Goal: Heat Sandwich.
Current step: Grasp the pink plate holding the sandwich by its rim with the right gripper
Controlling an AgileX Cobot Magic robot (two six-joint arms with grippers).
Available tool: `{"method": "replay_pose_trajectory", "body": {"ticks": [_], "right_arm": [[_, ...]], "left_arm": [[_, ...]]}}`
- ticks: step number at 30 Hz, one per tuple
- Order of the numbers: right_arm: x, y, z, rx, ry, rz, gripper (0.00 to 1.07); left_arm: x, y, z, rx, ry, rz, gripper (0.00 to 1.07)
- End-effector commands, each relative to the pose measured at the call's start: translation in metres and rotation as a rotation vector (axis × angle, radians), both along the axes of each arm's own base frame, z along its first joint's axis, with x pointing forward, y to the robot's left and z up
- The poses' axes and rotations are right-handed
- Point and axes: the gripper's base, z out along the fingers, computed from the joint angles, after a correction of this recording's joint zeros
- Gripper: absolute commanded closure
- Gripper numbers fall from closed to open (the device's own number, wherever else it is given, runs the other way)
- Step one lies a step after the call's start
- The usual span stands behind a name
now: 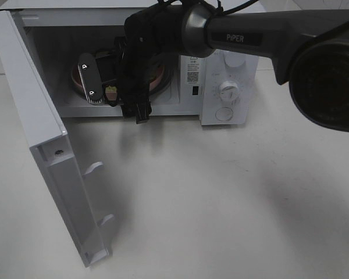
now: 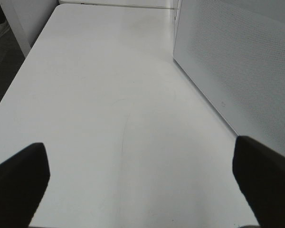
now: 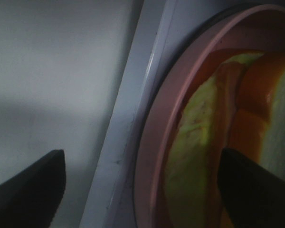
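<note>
We have our right gripper (image 1: 96,81) reached into the open microwave (image 1: 230,87), its jaws spread wide, and in the right wrist view one fingertip (image 3: 256,190) sits over the sandwich (image 3: 199,156) while the other hangs outside the rim of the pink plate (image 3: 156,142). The sandwich lies on that plate inside the cavity, close to the front sill. We cannot tell whether a finger is touching the bread or the rim. Our left gripper (image 2: 142,185) hovers over the bare table (image 2: 109,95) beside the microwave's outer wall, its jaws also spread and holding nothing. The risk we see is in pulling back: a finger catching the plate rim could drag plate and sandwich toward the sill or tip it out. The wrist also hangs low in the opening and could knock the frame. The door (image 1: 52,174) stands wide open, and closing it early would strike our arm.
</note>
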Motion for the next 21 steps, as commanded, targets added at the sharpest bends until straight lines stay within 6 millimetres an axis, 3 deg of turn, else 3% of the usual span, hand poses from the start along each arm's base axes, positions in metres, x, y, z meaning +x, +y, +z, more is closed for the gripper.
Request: {"method": "replay_pose_trajectory", "body": {"ticks": [1,9,21], "right_arm": [[0.001,0.003,-0.007,0.003,0.018,-0.001,0.26],[0.003,0.001,-0.024,0.022,0.080,-0.028,0.28],[0.007,-0.010,-0.028,0.027,0.146,-0.069,0.31]], "left_arm": [[-0.001,0.000,0.000,0.002,-0.017,0.002,0.07],[-0.001,0.000,0.000,0.002,-0.017,0.002,0.07],[-0.001,0.000,0.000,0.002,-0.017,0.002,0.07]]}}
